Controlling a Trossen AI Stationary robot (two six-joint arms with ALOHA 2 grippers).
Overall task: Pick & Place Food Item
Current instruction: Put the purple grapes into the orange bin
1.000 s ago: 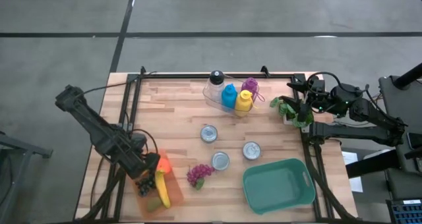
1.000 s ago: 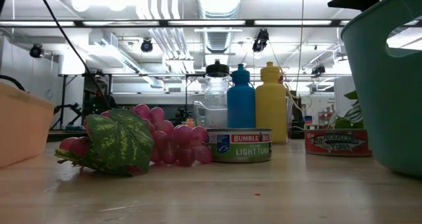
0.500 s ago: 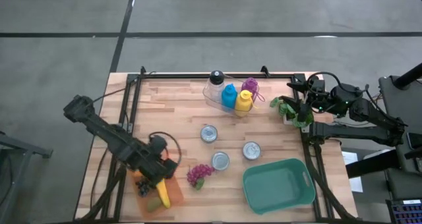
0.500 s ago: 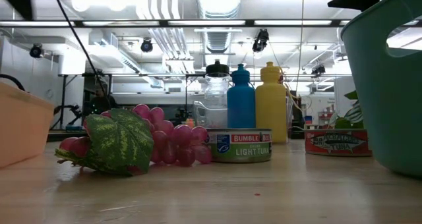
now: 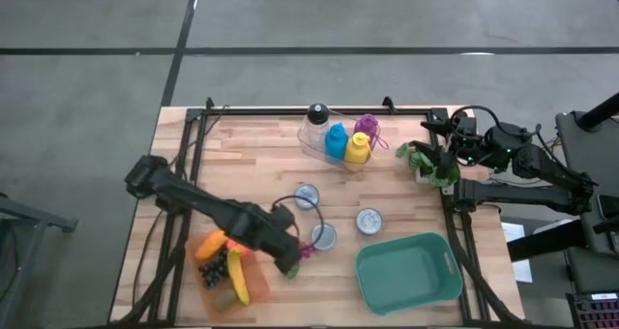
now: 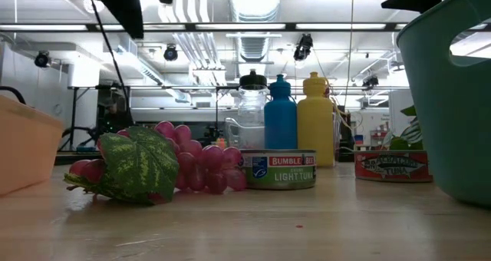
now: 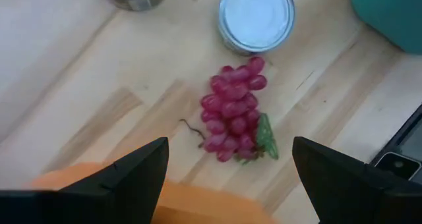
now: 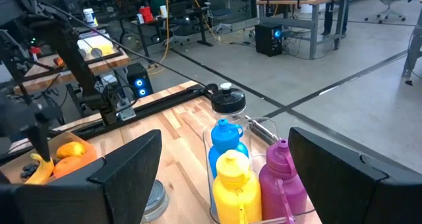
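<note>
A bunch of purple grapes [image 7: 234, 112] with a green leaf lies on the wooden table, near the front edge; the low view shows the grapes [image 6: 153, 165] resting on their side. My left gripper [image 7: 229, 166] hangs open above them, pointing steeply down, with one finger on either side and touching nothing. In the high view my left gripper [image 5: 285, 252] covers most of the bunch. An orange tray [image 5: 215, 288] with a banana, an orange and dark grapes sits to its left. My right gripper [image 8: 231, 178] waits open at the table's right edge.
Three cans [image 5: 323, 236] [image 5: 307, 195] [image 5: 368, 221] stand near the grapes. A teal bin [image 5: 440, 283] sits at the near right. A clear holder with several bottles [image 5: 338, 140] stands at the back. A green leafy thing [image 5: 430, 166] lies under the right gripper.
My left gripper has swung from above the orange tray toward the table's right edge and now hangs over the purple grapes. It has rolled about its own axis on the way and stayed open. The grapes have not moved.
</note>
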